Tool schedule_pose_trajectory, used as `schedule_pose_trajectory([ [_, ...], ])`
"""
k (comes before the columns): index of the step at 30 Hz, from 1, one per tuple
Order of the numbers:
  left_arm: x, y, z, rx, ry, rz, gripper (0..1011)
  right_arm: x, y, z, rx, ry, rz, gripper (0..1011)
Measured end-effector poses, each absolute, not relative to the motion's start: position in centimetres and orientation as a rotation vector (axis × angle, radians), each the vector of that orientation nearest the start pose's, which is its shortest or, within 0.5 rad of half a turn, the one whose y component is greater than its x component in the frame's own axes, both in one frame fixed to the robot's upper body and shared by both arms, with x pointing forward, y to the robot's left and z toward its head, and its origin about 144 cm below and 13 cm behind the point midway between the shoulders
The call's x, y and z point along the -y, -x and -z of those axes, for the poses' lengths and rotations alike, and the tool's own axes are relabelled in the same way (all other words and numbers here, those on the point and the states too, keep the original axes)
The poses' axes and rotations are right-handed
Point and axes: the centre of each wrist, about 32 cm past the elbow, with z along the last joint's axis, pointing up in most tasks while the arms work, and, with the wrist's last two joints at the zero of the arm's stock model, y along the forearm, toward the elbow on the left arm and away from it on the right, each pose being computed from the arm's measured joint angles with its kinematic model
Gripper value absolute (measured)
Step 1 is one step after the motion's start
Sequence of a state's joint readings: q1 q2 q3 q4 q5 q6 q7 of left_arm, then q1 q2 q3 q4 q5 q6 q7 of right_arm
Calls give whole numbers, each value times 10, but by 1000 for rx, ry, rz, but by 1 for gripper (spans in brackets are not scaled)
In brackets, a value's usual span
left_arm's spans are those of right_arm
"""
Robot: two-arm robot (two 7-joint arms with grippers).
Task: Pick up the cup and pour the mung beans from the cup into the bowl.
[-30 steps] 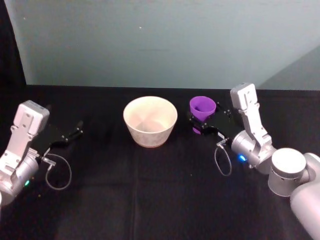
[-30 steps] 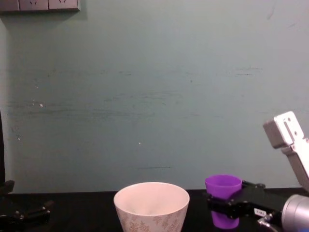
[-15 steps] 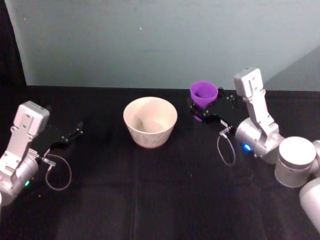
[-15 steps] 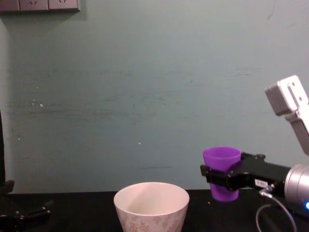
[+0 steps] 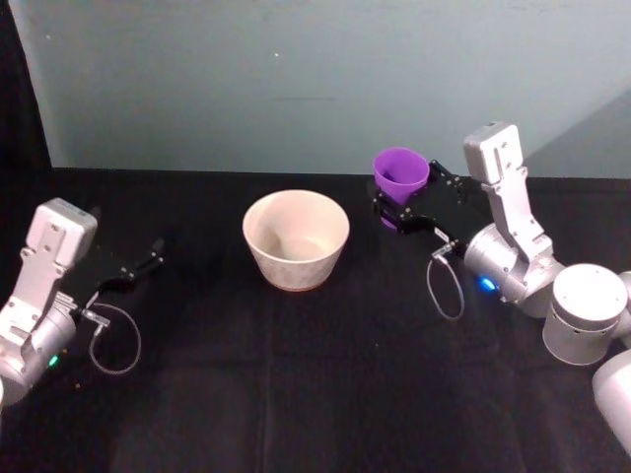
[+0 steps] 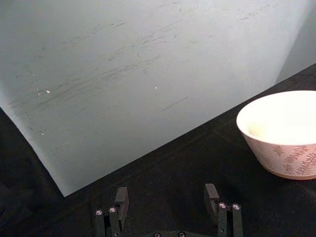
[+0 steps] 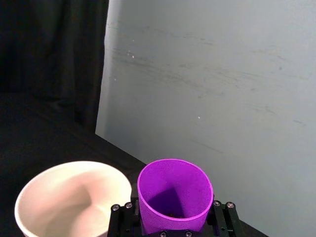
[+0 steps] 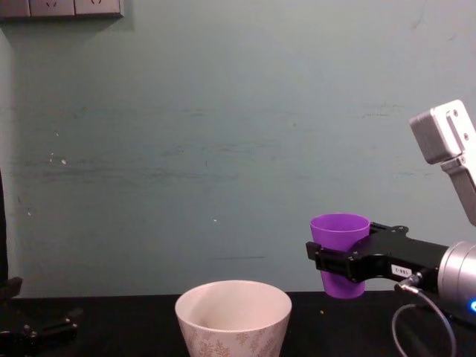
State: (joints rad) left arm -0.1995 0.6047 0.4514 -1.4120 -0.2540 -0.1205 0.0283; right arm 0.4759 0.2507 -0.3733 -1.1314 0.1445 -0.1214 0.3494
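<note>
Right now the right gripper [image 8: 332, 262] has its black jaws closed on the lower wall of the small, smooth purple plastic cup [image 8: 340, 236], one finger on each side. The cup is tapered, wider at the rim, and stands close to upright with its mouth up and its long axis vertical. It hangs clear of the black cloth-covered table [image 5: 315, 374], just to the right of the wide white conical bowl [image 8: 233, 316] and above the level of that bowl's rim. In the right wrist view the cup's inside is shadowed, and what lies at its bottom is too dark to make out. The bowl rests on the cloth, its inner wall smooth and cream, its outside printed with a faint brown leaf pattern. Far to the left, the left gripper [image 6: 166, 197] sits low near the table with its jaws spread wide and empty.
</note>
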Motion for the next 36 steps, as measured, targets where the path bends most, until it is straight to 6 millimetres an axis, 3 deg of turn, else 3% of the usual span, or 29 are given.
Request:
schedule_pose_trajectory([
  [21,-310,-489,-1140,285,-304,-1248,1011,231,-580,-1169,213,141,977,729],
  [36,-310,-489,-1140,285,-304,-1248,1011,219,-589,-1199,469,376,917,729],
])
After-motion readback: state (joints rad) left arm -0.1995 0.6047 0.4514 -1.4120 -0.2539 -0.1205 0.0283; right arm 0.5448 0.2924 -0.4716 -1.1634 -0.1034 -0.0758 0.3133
